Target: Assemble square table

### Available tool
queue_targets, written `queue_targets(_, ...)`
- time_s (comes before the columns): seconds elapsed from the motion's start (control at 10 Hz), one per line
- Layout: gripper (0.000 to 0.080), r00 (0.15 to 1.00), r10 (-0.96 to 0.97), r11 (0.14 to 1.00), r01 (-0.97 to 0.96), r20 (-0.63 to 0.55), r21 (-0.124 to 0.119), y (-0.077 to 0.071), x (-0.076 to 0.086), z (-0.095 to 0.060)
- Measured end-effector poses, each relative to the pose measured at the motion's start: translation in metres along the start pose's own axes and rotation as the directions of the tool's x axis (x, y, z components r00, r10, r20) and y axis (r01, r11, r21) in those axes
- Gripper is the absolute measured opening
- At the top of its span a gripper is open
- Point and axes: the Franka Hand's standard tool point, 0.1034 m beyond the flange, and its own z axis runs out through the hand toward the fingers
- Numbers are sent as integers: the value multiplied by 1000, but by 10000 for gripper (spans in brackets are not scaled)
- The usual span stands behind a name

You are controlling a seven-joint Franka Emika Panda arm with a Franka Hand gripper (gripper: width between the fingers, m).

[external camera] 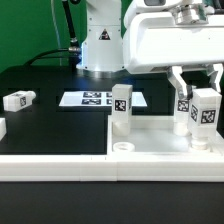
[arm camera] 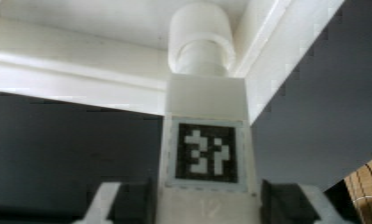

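Gripper (external camera: 198, 92) pinching one black-and-white-tagged white leg (external camera: 206, 118) at square table top (external camera: 160, 142), second leg (external camera: 121, 108) upright, third leg (external camera: 18, 100) lying on black tabletop (external camera: 50, 125)

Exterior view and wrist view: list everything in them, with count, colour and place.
square top: one, white, raised rim, on the table toward the exterior view's right.
upright legs: two, white, tagged, standing on the top; the second is partly hidden behind a finger.
lying leg: one, white, tagged, on the table at the exterior view's left.
held leg: one, white, tagged, upright over the top.
marker board: one, white, flat before the robot base.
long bar: one, white, along the table's near edge.
table: one, black.
backdrop: one, green, behind.
robot base: one, white, at the back.
gripper: one, white, shut on the held leg.
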Motion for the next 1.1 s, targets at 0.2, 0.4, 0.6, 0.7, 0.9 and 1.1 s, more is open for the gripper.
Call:
queue_targets(0.2,287,1000,-1,1000,1,3,3,-2,-2,5)
queue_targets(0.4,287,1000,-1,1000,1,-2,-1,-2,-5,8)
queue_targets(0.6,287,1000,-5,1000,5,-31,-10,-3,-6,8)
queue_targets(0.7,287,999,-6,1000,6,-36,-12,-3,-7,8)
queue_targets(0.9,287,999,-7,1000,6,-42,-15,-4,-8,7)
queue_targets(1.1,289,999,-7,1000,6,-41,-15,-3,-8,7)
